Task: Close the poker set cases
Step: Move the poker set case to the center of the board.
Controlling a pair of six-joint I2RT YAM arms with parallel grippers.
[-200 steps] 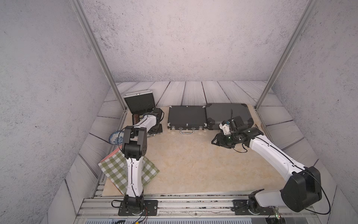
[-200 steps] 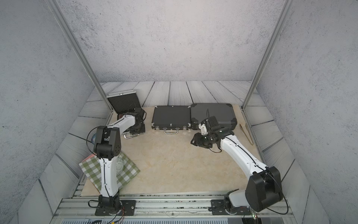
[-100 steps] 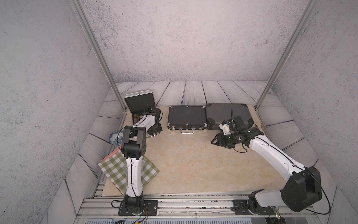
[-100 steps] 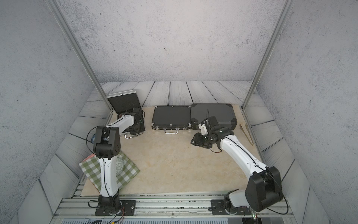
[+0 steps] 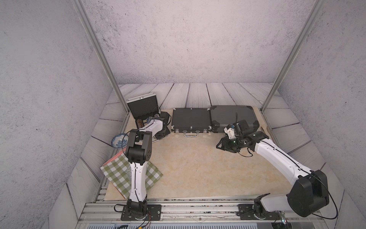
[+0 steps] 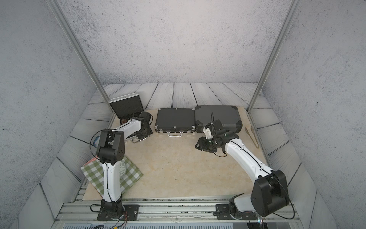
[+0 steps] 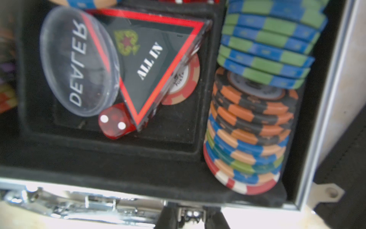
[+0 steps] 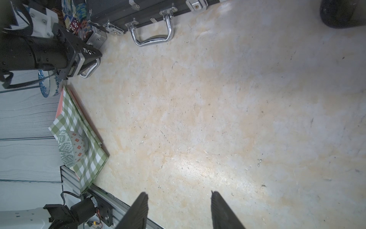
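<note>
Three poker set cases stand in a row at the back. The left case (image 5: 143, 107) (image 6: 126, 107) is open, its silver-edged lid upright; inside its rim (image 7: 324, 99) lie chip stacks (image 7: 253, 123), a dealer button, an "ALL IN" triangle and a red die. The middle black case (image 5: 191, 119) (image 6: 175, 119) and the right grey case (image 5: 231, 115) (image 6: 217, 117) are closed. My left gripper (image 7: 191, 215) (image 8: 93, 54) sits at the open case's front edge, shut on a small metal latch. My right gripper (image 8: 179, 195) (image 5: 219, 145) hangs open and empty in front of the grey case.
A blue-patterned bowl (image 5: 118, 140) sits left of the mat. A green checked cloth (image 5: 118, 176) with a bowl (image 8: 72, 147) on it lies at the front left. Wooden tongs (image 6: 253, 136) lie along the right edge. The middle case's chrome handle (image 8: 152, 35) sticks forward.
My left gripper's fingers have come closer together around the latch. The right arm has stayed still.
</note>
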